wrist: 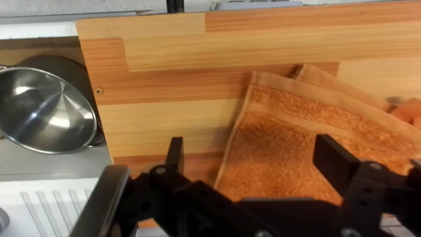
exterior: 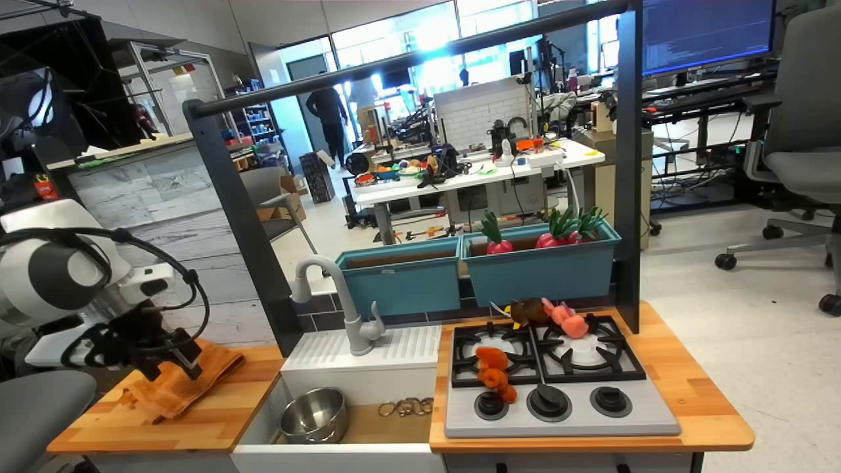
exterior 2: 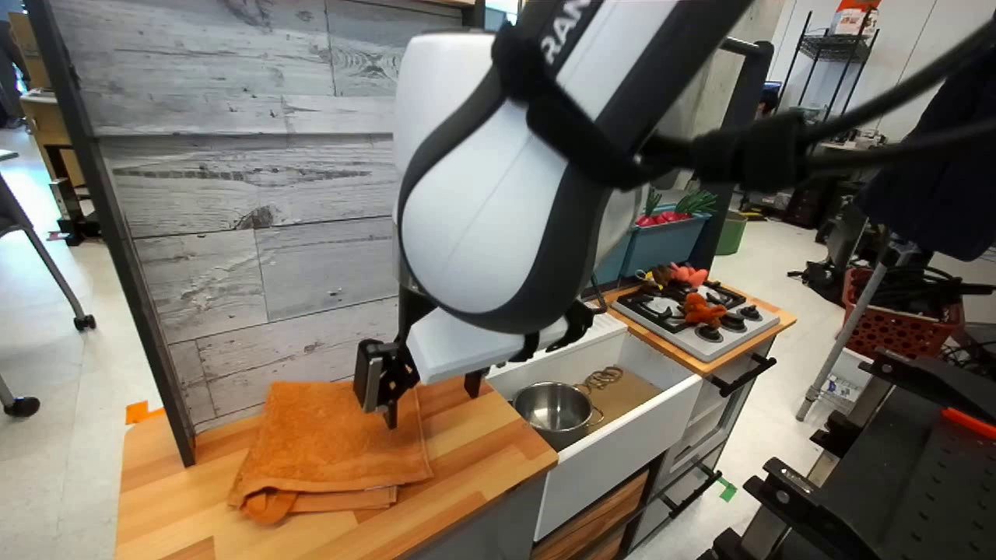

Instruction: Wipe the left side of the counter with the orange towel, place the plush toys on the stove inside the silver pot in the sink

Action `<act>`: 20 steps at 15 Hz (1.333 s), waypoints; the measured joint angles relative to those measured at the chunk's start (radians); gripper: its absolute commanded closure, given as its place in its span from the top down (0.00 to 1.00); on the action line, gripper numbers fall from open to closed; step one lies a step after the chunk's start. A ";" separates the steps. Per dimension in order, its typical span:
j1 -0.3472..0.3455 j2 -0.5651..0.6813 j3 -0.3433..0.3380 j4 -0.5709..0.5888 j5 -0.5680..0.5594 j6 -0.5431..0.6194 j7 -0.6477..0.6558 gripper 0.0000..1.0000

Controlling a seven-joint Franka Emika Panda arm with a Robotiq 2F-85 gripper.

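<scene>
The orange towel (exterior: pixel 190 387) lies folded on the wooden left counter (exterior: pixel 217 430); it shows in both exterior views (exterior 2: pixel 334 439) and the wrist view (wrist: pixel 273 164). My gripper (exterior: pixel 173 373) is open and empty above the towel; in the wrist view (wrist: pixel 250 140) one finger is over bare wood past the towel's edge, the other over the towel. The silver pot (exterior: pixel 315 415) stands in the white sink (exterior: pixel 368 454), also at left in the wrist view (wrist: pixel 46 112). An orange plush (exterior: pixel 494 374), a pink plush (exterior: pixel 570 322) and a brown plush (exterior: pixel 527 311) lie on the stove (exterior: pixel 578 424).
A grey faucet (exterior: pixel 355 322) stands behind the sink. Gold rings (exterior: pixel 406 407) lie in the sink. A black utensil (exterior: pixel 548 397) lies on the stove. Teal planters (exterior: pixel 401 282) hang behind. A black post (exterior: pixel 243 230) and a grey wood panel (exterior 2: pixel 264 194) border the left counter.
</scene>
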 measured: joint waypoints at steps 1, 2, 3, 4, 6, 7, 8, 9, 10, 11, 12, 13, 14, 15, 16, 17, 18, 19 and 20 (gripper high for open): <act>-0.002 -0.034 0.006 -0.031 0.003 0.027 -0.011 1.00; -0.002 -0.057 0.009 -0.048 0.005 0.041 -0.018 1.00; -0.002 -0.069 0.012 -0.048 0.009 0.041 -0.022 1.00; -0.002 -0.069 0.014 -0.038 0.015 0.039 -0.023 1.00; -0.001 -0.044 0.014 0.014 0.030 0.027 -0.023 1.00; -0.001 -0.018 0.013 0.054 0.038 0.009 -0.021 1.00; 0.000 0.015 0.012 0.104 0.041 -0.023 -0.017 1.00; 0.000 0.051 0.012 0.155 0.046 -0.059 -0.015 1.00; 0.000 0.087 0.012 0.204 0.049 -0.097 -0.015 1.00; 0.000 0.119 0.012 0.245 0.050 -0.122 -0.015 1.00; 0.001 0.140 0.012 0.272 0.050 -0.132 -0.014 1.00; 0.001 0.153 0.012 0.288 0.050 -0.135 -0.014 1.00; 0.001 0.160 0.012 0.297 0.050 -0.136 -0.014 1.00; 0.001 0.161 0.012 0.301 0.050 -0.136 -0.013 1.00; 0.001 0.161 0.012 0.301 0.050 -0.136 -0.014 1.00; 0.001 0.161 0.012 0.299 0.050 -0.134 -0.014 1.00; 0.001 0.162 0.012 0.300 0.050 -0.134 -0.014 1.00; 0.001 0.163 0.012 0.302 0.050 -0.134 -0.013 1.00; 0.003 0.170 0.012 0.310 0.050 -0.136 -0.011 1.00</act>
